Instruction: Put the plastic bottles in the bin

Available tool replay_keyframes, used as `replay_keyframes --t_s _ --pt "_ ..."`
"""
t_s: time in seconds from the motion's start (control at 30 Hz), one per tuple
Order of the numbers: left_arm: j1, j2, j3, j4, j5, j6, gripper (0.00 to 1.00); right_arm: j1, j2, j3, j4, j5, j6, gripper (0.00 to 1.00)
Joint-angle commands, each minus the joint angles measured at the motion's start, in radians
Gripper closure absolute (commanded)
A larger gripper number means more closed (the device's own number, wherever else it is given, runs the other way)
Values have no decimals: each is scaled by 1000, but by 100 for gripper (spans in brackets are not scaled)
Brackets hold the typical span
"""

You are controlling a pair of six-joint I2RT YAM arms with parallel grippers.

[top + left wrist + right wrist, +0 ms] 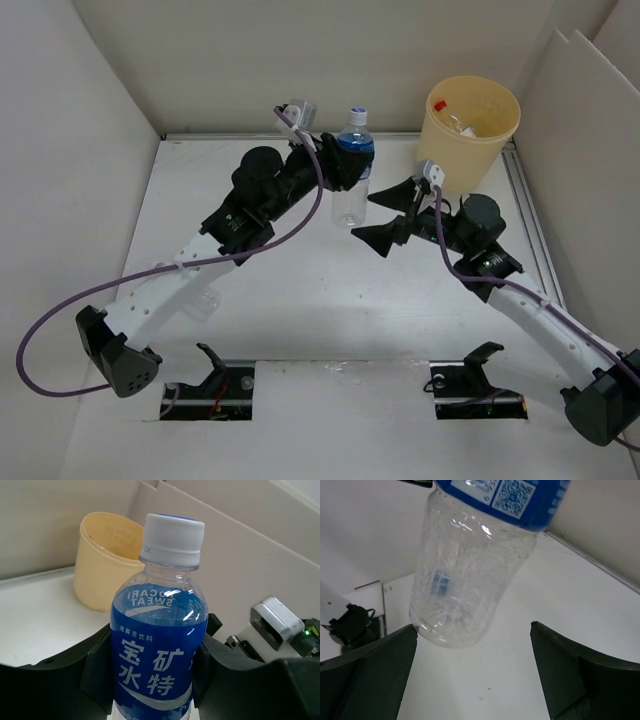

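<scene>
A clear plastic bottle (pixel 351 185) with a blue label and white cap stands upright between the two arms, and my left gripper (pixel 343 165) is shut on its labelled middle. In the left wrist view the bottle (pixel 160 645) fills the gap between the black fingers (pixel 97 672). The pale yellow bin (pixel 470 135) stands at the back right and holds a red-capped bottle (pixel 441 104). My right gripper (pixel 382 217) is open just right of the held bottle. In its own view the bottle's clear base (pixel 465 590) sits ahead of the open right gripper (pixel 475 675), apart from both fingers.
White walls close in the table on three sides. Leaning white boards (pixel 590 120) stand right of the bin. Two black holders (pixel 222 375) (pixel 465 378) sit at the near edge. Something clear (pixel 203 303) lies partly under the left arm. Purple cables loop off both arms.
</scene>
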Motion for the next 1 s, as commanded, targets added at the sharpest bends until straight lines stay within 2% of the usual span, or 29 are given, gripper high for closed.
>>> replay_keyframes --t_s 0.0,0.1,0.37,0.47,0.5,0.53,0.57,0.6,0.63,0.67,0.7,0.73,0.77,0.9,0.97 --pt "-103 -9 34 56 -70 92 100 1 20 45 248 -50 116 3" --pt "-145 -21 20 88 -87 131 100 25 20 67 248 -50 116 1" --pt "-154 -75 -48 165 15 85 100 39 67 134 248 -28 116 0" --pt "-155 -85 -58 165 15 74 100 63 83 163 248 -39 127 26" --pt "-155 -98 -58 165 15 74 100 64 92 163 248 -27 127 37" --pt "-155 -98 -71 176 5 74 100 77 92 163 248 -27 127 57" --pt "-155 -113 -71 176 5 65 100 77 92 154 248 -16 127 63" --pt "-155 -125 -71 176 -5 65 95 77 92 154 248 -16 136 63" --pt "-155 -125 -71 176 -5 65 89 87 92 154 248 -16 136 73" --pt "-155 -136 -71 176 -5 56 74 87 104 154 248 -16 136 83" --pt "-155 -145 -71 176 -17 56 50 87 104 154 248 -7 136 88" --pt "-155 -145 -71 176 -31 36 0 87 115 154 248 2 145 94" --pt "-155 -145 -71 162 -50 25 0 87 115 154 248 12 145 98" --pt "-155 -165 6 21 -187 -16 0 -60 170 237 186 16 115 99" --pt "-155 -174 39 -147 -386 -64 0 -180 213 322 153 -13 104 99"
